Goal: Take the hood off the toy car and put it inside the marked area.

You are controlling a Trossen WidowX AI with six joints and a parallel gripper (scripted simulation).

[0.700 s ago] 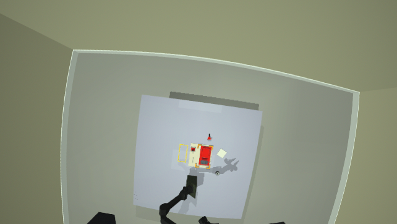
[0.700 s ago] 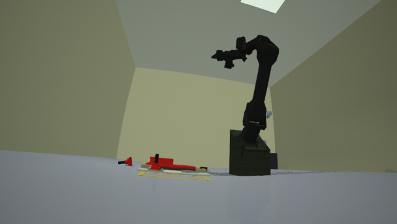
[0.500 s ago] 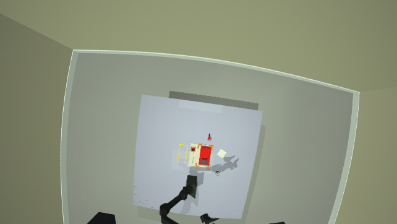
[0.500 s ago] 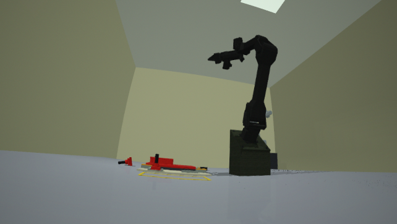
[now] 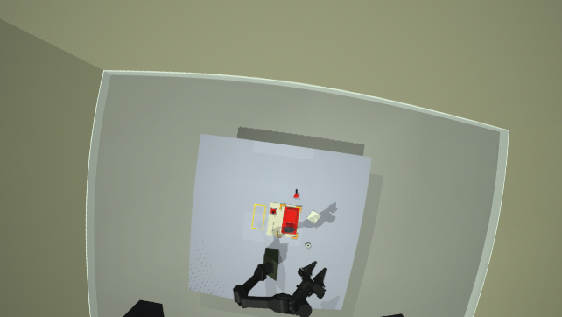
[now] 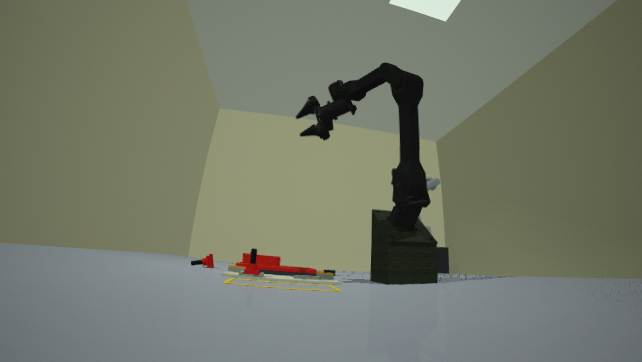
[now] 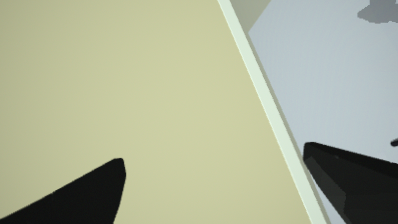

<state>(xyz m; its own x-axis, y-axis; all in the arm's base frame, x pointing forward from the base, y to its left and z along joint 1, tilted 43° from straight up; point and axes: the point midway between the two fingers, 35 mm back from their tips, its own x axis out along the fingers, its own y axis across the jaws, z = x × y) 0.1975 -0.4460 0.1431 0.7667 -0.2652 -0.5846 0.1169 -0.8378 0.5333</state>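
Observation:
The toy car (image 5: 291, 215) (image 6: 295, 270) shows as a low red body with orange corner pieces around it. A pale flat panel (image 5: 271, 226) lies along its left side in the top view. I cannot tell which part is the hood. The marked area is a yellow outline (image 5: 257, 228) (image 6: 282, 287) left of the panel; no object shows inside it. My gripper (image 5: 319, 266) (image 6: 299, 126) (image 7: 215, 158) is open and empty, high above the table and away from the car, touching nothing. The wrist view shows neither car nor marked area.
A small red piece with a black peg (image 5: 273, 211) (image 6: 251, 268) stands on the pale panel. A red cone-shaped piece with a black end (image 5: 296, 194) (image 6: 209, 261) lies beyond the car. A white square (image 5: 313, 216) and a small round part (image 5: 308, 245) lie to its right.

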